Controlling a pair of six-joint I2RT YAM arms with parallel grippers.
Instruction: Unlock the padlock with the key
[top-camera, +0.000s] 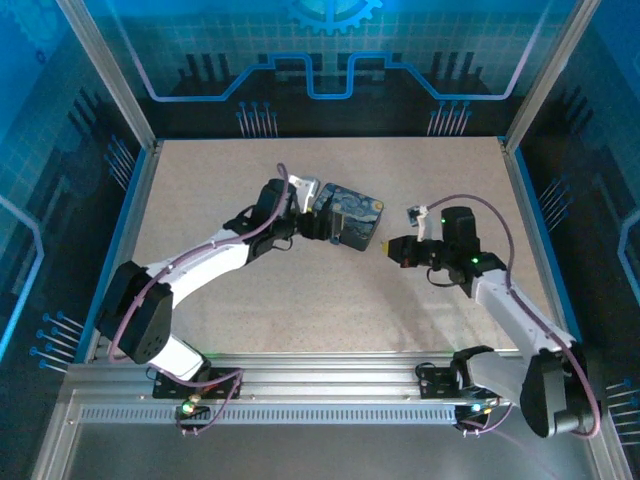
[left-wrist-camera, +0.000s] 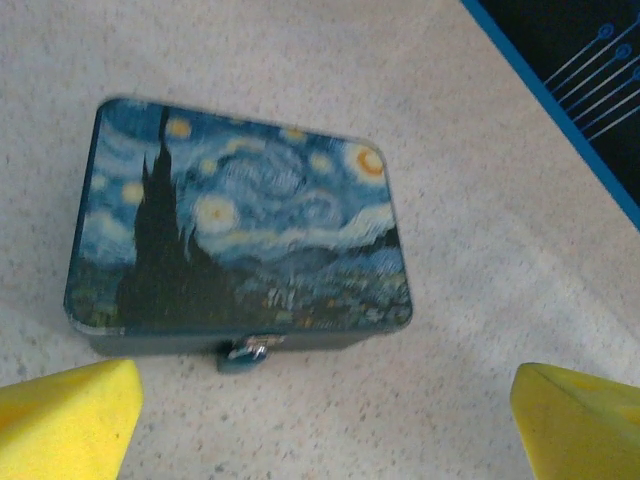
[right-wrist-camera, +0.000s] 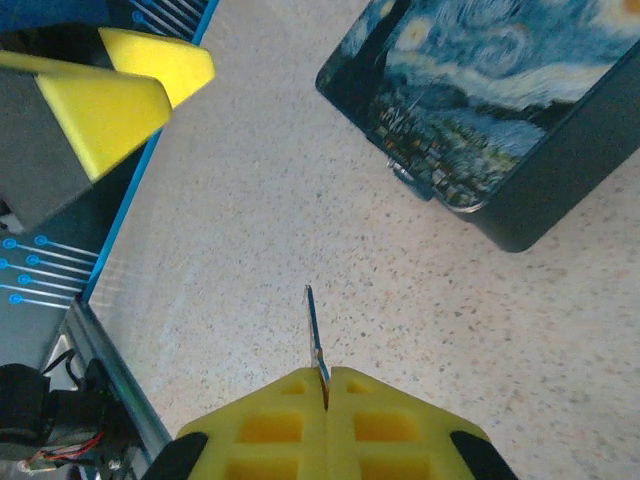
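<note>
While the right gripper (right-wrist-camera: 325, 378) pinches the slim, dark key (right-wrist-camera: 314, 330), the left gripper (left-wrist-camera: 325, 400) gapes.

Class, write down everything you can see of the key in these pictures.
The key is a thin, dark, metallic-looking sliver, seen nearly edge-on. Its lower end is pinched between the shut yellow pads of the right gripper; its free tip points out over the speckled table, towards but well short of the painted tin.

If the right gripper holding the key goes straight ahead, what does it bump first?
Probably the bare table, beside the tin; the key points past the padlock. Depth is hard to judge.
</note>
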